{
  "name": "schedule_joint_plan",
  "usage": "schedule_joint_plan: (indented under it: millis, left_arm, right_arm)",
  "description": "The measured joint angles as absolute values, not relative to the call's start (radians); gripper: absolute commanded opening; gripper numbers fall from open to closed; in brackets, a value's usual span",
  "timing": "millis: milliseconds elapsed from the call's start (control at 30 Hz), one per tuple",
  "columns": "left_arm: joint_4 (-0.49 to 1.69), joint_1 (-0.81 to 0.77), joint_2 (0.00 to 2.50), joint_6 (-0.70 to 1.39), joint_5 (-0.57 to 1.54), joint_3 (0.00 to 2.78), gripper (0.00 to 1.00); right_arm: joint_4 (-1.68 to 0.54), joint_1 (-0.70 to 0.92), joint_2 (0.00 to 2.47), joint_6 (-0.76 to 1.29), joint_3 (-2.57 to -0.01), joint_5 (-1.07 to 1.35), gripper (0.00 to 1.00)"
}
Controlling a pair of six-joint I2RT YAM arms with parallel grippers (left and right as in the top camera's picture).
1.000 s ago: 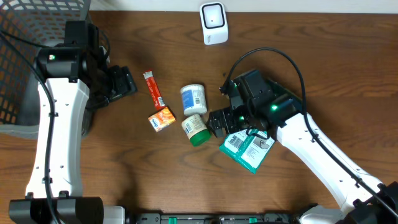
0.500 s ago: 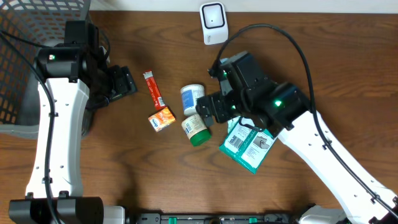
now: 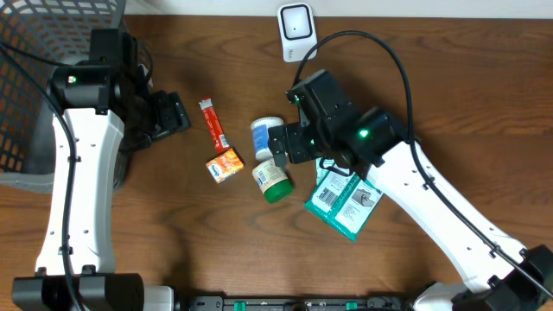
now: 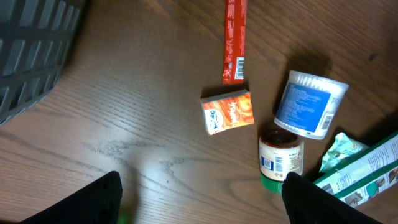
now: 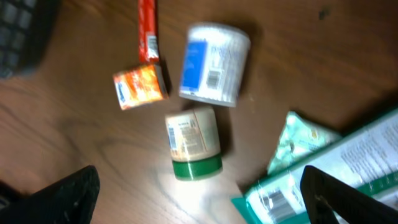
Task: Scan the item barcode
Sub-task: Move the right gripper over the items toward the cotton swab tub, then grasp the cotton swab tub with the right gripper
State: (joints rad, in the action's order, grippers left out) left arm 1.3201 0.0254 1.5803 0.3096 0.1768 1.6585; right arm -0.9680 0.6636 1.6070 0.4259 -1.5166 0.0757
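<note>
Your right gripper (image 3: 278,147) hangs, fingers spread wide and empty, above the white tub (image 3: 263,134) and green-lidded jar (image 3: 274,180) mid-table; your left gripper (image 3: 170,117), fingers apart too, sits left of them

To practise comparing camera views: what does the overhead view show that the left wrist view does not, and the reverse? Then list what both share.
Only overhead: the white scanner and the right arm. Only left wrist: no extra item, just a closer look at the labels. Both: red stick, orange box, white tub, green-lidded jar, green packets, basket.
</note>
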Motion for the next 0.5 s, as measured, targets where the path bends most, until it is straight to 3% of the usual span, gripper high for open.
schedule_joint_plan:
  millis: [300, 500]
  left_arm:
    - [1.32, 0.025, 1.58, 0.31, 0.177, 1.658, 0.83]
    - [1.32, 0.025, 1.58, 0.309, 0.177, 1.658, 0.83]
  right_arm:
    - [-1.402, 0.602, 1.872, 0.393, -2.055, 0.067, 0.99]
    - [-1.447, 0.596, 2.061, 0.366, -2.302, 0.072, 0.99]
